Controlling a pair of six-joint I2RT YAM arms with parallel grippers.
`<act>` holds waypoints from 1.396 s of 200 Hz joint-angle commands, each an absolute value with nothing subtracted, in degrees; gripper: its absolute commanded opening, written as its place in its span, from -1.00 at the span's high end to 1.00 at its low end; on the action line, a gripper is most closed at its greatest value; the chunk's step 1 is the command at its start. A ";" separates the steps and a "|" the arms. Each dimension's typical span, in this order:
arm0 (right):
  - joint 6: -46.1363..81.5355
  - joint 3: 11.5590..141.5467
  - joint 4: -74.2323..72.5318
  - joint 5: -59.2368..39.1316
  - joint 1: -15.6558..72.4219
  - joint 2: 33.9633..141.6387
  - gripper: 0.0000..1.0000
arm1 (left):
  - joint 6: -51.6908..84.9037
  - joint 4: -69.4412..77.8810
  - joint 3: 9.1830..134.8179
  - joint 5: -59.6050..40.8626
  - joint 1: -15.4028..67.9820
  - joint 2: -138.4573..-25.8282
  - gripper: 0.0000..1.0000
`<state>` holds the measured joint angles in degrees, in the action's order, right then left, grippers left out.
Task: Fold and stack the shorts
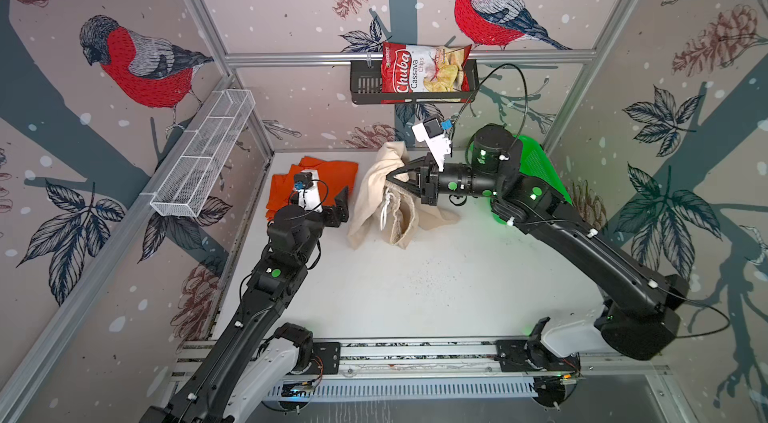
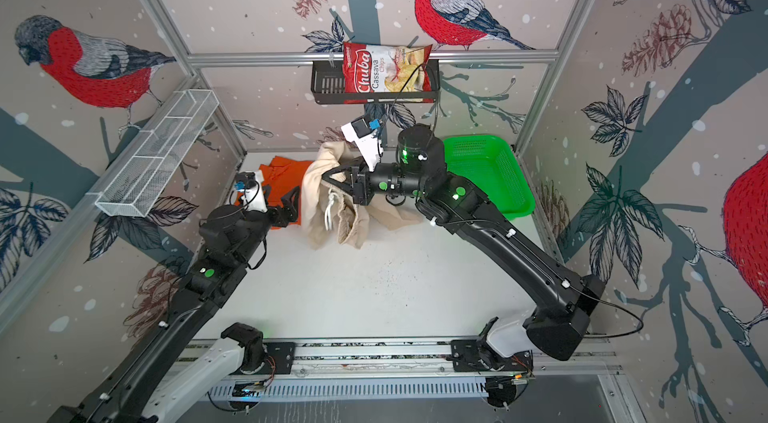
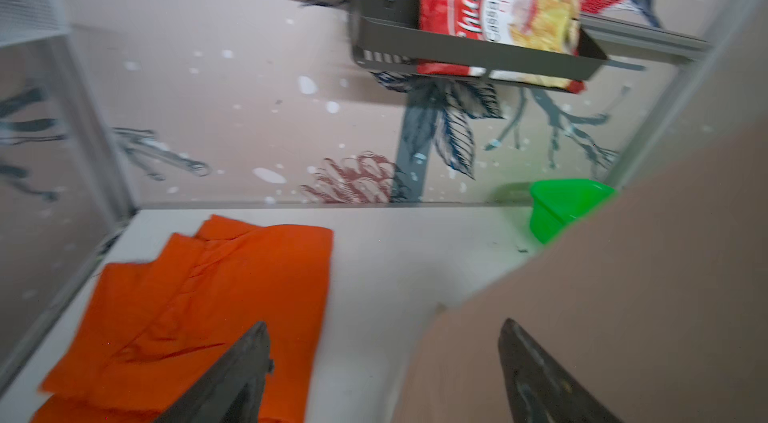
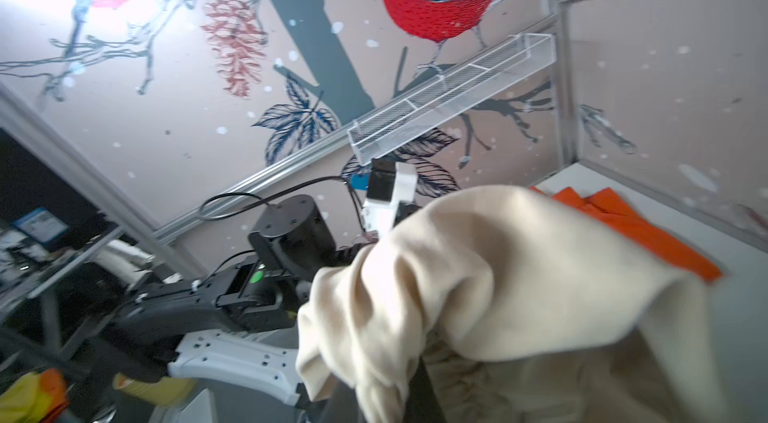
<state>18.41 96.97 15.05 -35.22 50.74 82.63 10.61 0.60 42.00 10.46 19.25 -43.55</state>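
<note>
Walls: pale pink wallpaper (image 1: 291, 26) printed with red-breasted birds, pine cones, dark leaves and grey branches, closing the cell in on three sides.
Frame: silver aluminium bars (image 1: 407, 56) along the wall joints and across the back wall.
Surface: flat white surface (image 1: 415, 300), bare over its near half, with fine dark specks near the middle; the cloth and the basket sit toward its far edge.
Rail: slotted silver rail (image 1: 415, 352) along the near edge, carrying both arm bases.
Basket: green plastic mesh basket (image 2: 490, 167) in the far right corner, partly behind the right arm.
Wire tray: long white wire-mesh tray (image 1: 203, 155) fixed on the left wall, split into compartments.
Shelf: black slotted metal shelf (image 1: 365, 86) hung on the back bar, holding a red and white cassava chips bag (image 1: 424, 68).
Beige pair: beige cloth shorts (image 1: 374, 200) at mid-back of the surface, bunched, one part pulled up off it, the rest slumped below.
Orange pair: bright orange cloth shorts (image 1: 332, 171) folded flat in the far left corner, just beside the beige pair.
Right hand: right hand (image 1: 390, 181) pinched together on the raised beige cloth.
Left hand: left hand (image 3: 384, 338) with fingers wide apart, holding nothing, between the two pairs.
Drawstring: white cord (image 1: 386, 209) dangling by the gathered waistband.
</note>
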 commanded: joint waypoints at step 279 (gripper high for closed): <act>40.16 41.09 -0.86 -31.64 21.56 82.91 -0.25 | -1.77 6.87 47.67 -1.67 46.55 -88.84 -0.48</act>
